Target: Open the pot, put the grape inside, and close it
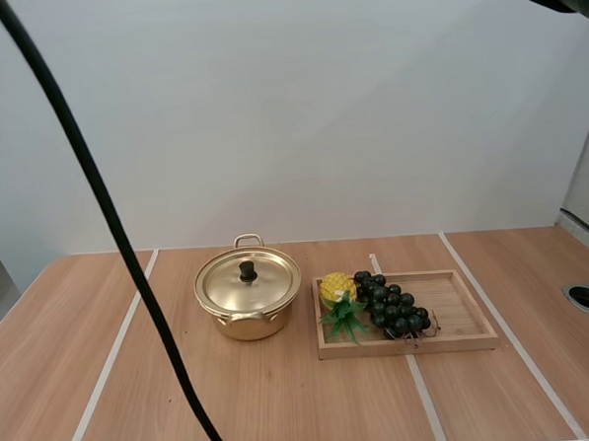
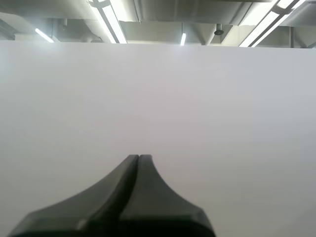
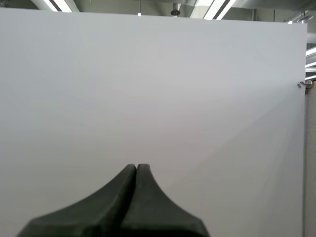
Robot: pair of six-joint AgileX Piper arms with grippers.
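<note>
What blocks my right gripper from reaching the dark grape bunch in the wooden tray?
Likely nothing, so yes: the dark grape bunch lies uncovered in the wooden tray, a yellow pineapple toy beside it. The right gripper is shut.

A shiny gold pot (image 1: 248, 307) stands upright near the middle of the table (image 1: 285, 409), its lid (image 1: 248, 281) seated on it, black knob up. The dark grape bunch (image 1: 390, 302) lies in the wooden tray (image 1: 457, 306), slanting from the far-left corner toward the near edge.

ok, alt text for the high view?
A round gold metal pot, its black-knobbed lid on, sits on a light wooden table. Just right of it, a shallow wooden tray holds a bunch of dark grapes and a small yellow toy pineapple.
</note>
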